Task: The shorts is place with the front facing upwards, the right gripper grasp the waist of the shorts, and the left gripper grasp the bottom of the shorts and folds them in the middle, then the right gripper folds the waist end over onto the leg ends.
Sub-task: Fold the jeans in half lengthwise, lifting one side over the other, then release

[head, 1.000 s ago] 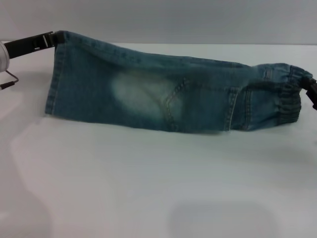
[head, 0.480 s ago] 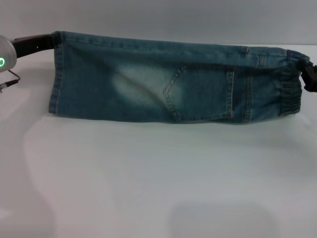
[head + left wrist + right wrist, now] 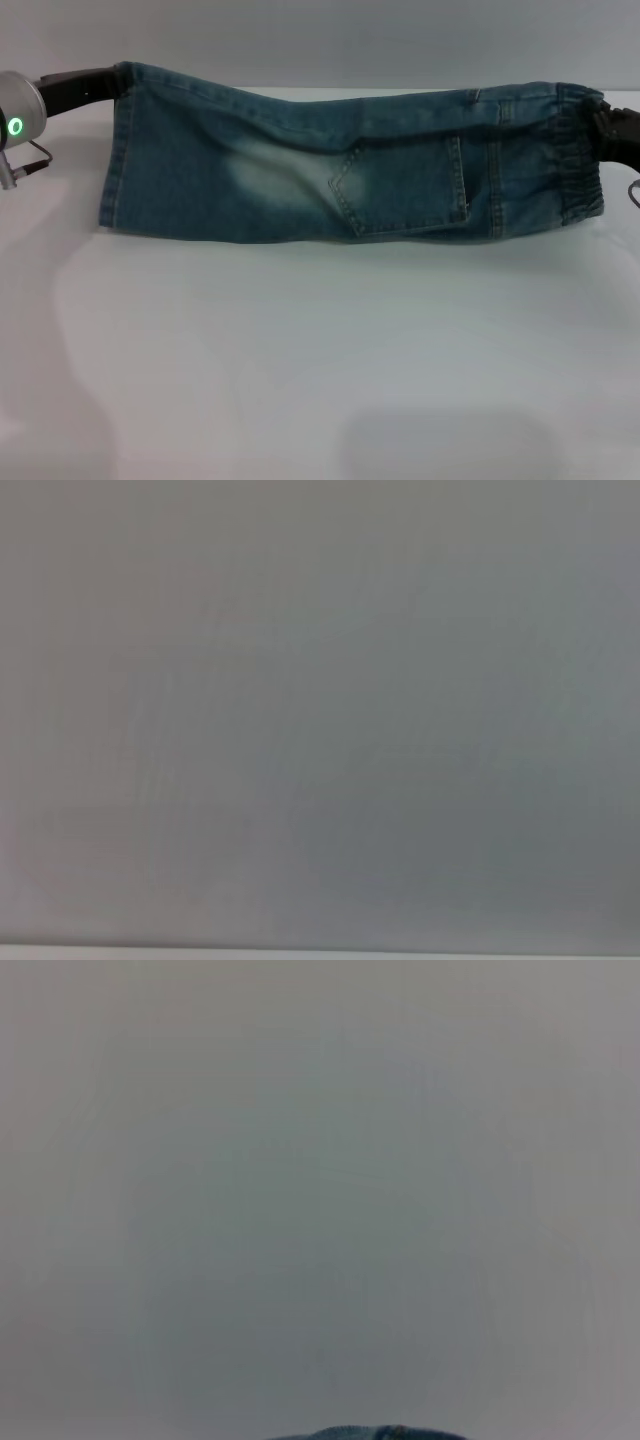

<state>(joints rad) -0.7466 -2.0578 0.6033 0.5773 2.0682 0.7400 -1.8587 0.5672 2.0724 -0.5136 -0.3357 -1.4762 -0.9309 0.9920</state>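
Left gripper [image 3: 112, 80] pinches the hem corner of the shorts [image 3: 340, 165] at the worktop's [image 3: 320, 360] far left edge. Right gripper [image 3: 603, 125] is clamped on the gathered waist [image 3: 575, 165] at the far right edge. Shorts hang stretched between the two, folded lengthwise, lower edge apparently on the worktop. Pale patch [image 3: 270, 170] left of centre, pocket [image 3: 400, 190] to its right. Green light [image 3: 16, 127] on the left wrist. Denim sliver [image 3: 370, 1433] shows in right wrist view.

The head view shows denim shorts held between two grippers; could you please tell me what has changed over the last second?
The blue-green denim shorts were pulled straighter, though the top edge still sags left of centre. The left gripper and right gripper both moved inward into view. Both still hold their ends: hem on the left, gathered waistband on the right.
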